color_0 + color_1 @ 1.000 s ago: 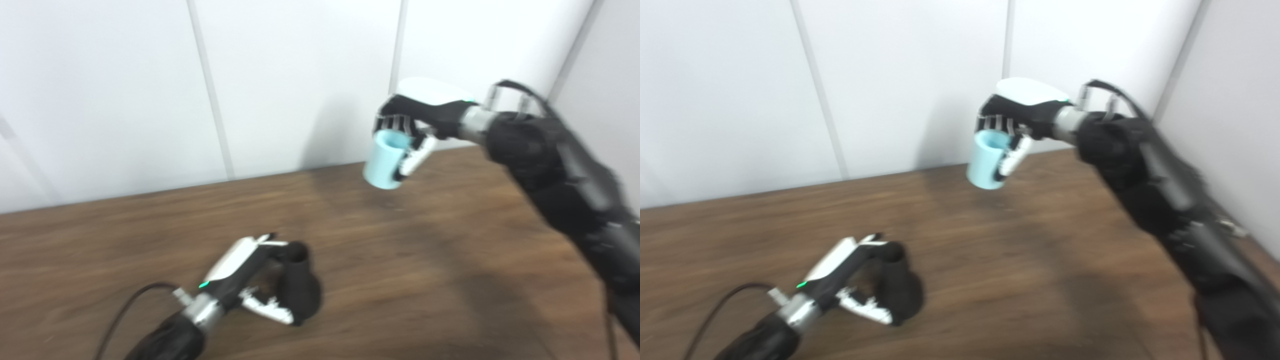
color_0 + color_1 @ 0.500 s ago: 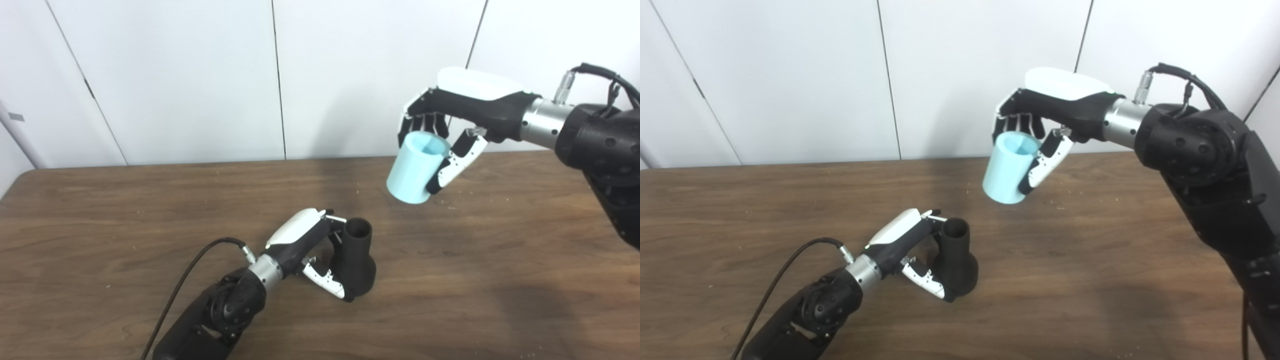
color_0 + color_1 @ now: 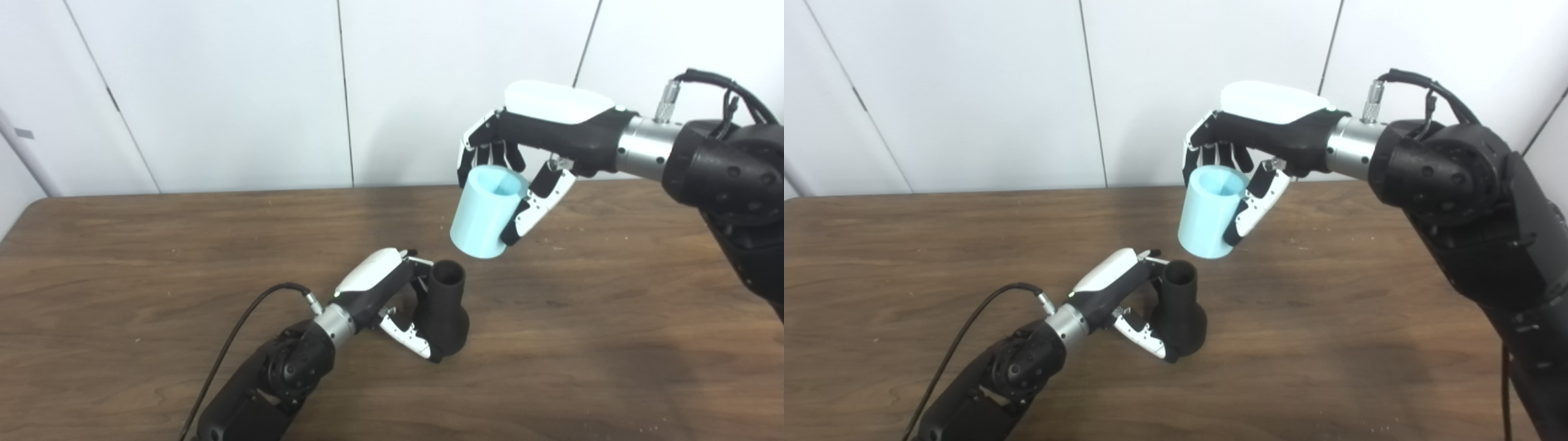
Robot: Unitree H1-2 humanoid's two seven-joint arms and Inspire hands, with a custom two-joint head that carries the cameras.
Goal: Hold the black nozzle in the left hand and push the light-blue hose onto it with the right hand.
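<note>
Worktop (image 3: 122,257) bare wood on all sides of both arms, back edge meeting a white wall. Left hand (image 3: 392,300) wraps the black nozzle (image 3: 446,309), which stands upright on the worktop, mouth up. Right hand (image 3: 527,159) grips the light-blue hose (image 3: 484,214) in the air, tilted, just above and right of the nozzle mouth, not touching.

Both views are evenly and brightly lit from above, and everything is rendered sharp, without motion blur. Soft shadows are cast on the bench (image 3: 122,257), and the white wall (image 3: 214,92) is slightly washed out.
</note>
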